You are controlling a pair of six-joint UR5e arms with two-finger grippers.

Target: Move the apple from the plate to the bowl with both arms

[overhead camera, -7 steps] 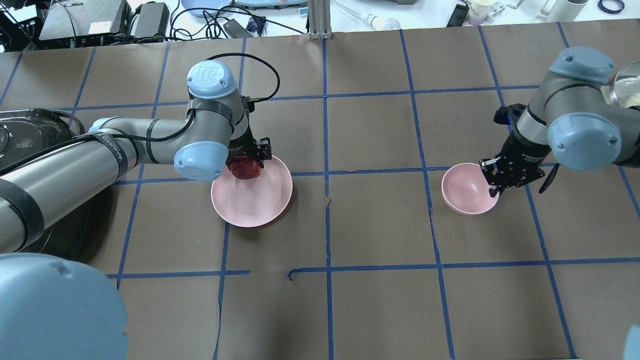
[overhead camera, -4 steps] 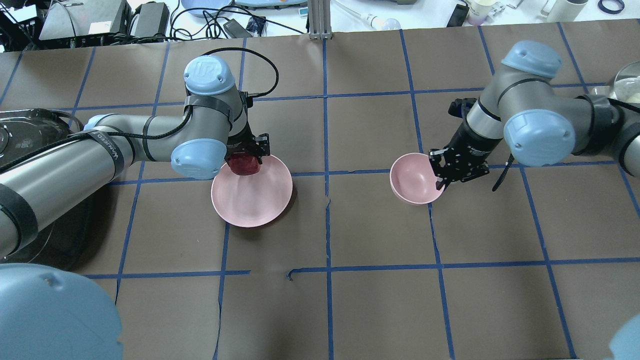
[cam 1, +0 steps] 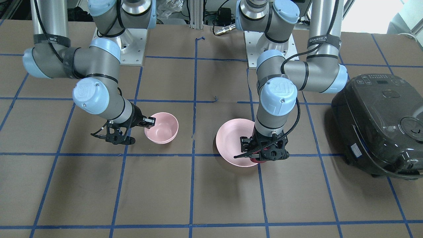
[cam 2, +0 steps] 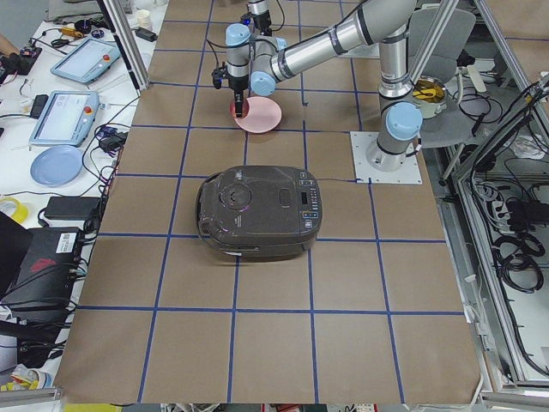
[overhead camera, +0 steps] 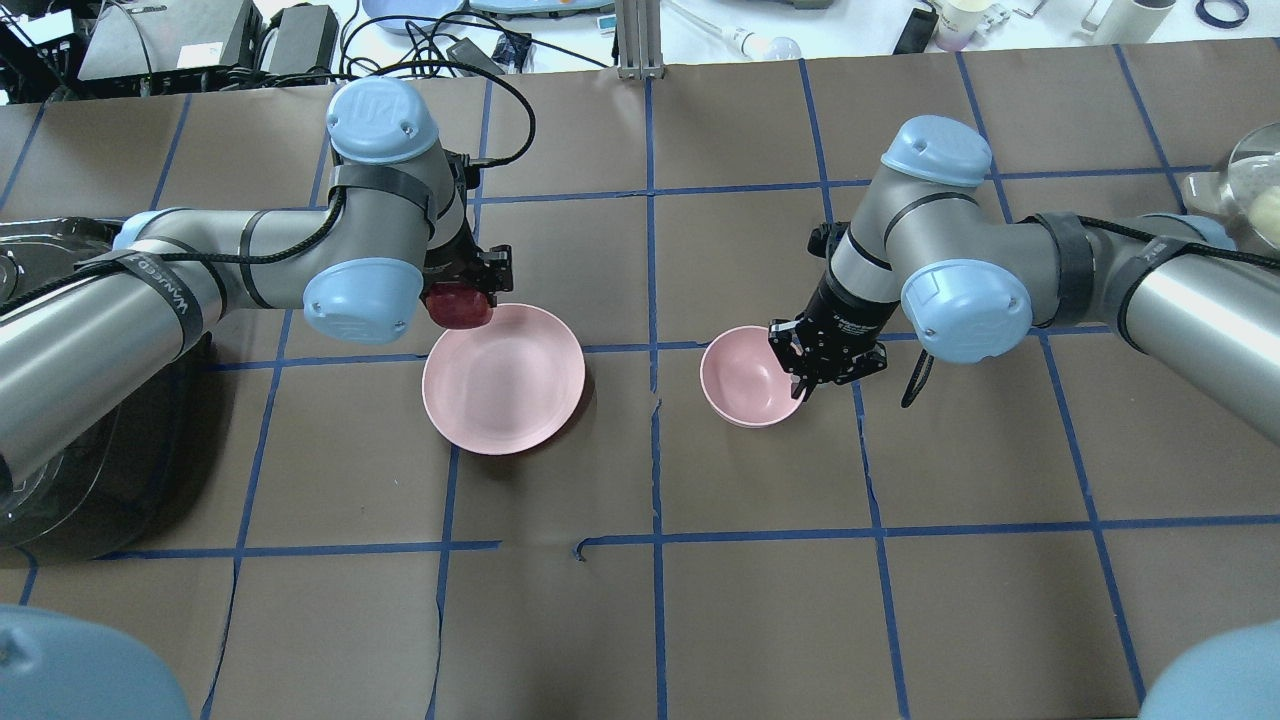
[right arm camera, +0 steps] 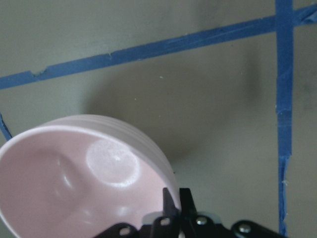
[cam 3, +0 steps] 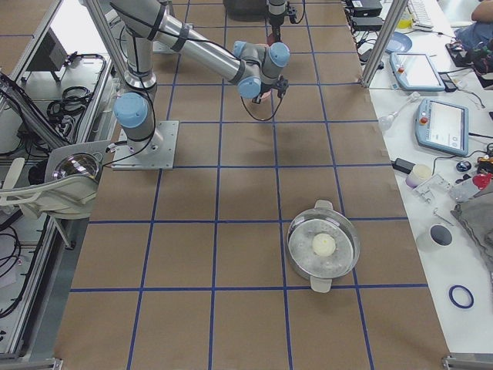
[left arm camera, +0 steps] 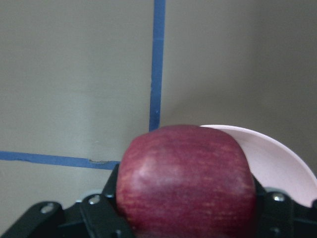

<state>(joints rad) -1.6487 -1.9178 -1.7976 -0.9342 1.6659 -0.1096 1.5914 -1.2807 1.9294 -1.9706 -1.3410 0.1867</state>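
Observation:
The dark red apple (overhead camera: 458,306) is held in my left gripper (overhead camera: 468,292), which is shut on it; it fills the left wrist view (left arm camera: 185,183). It hangs over the far left rim of the wide pink plate (overhead camera: 510,385), whose bare edge shows beside the apple (left arm camera: 282,158). My right gripper (overhead camera: 800,385) is shut on the right rim of the small pink bowl (overhead camera: 742,378), near the table's middle. The right wrist view shows the fingers pinching the bowl's rim (right arm camera: 74,178). In the front view the bowl (cam 1: 163,127) is left of the plate (cam 1: 229,142).
A dark rice cooker (cam 1: 376,122) stands on my left side, close behind the left arm. A metal pot with a pale ball in it (cam 3: 323,247) sits far out on my right. Clutter and cables lie beyond the table's far edge.
My right gripper has brought the bowl well to the left, towards the plate. My left gripper has moved the apple up a little, over the plate's far left rim.

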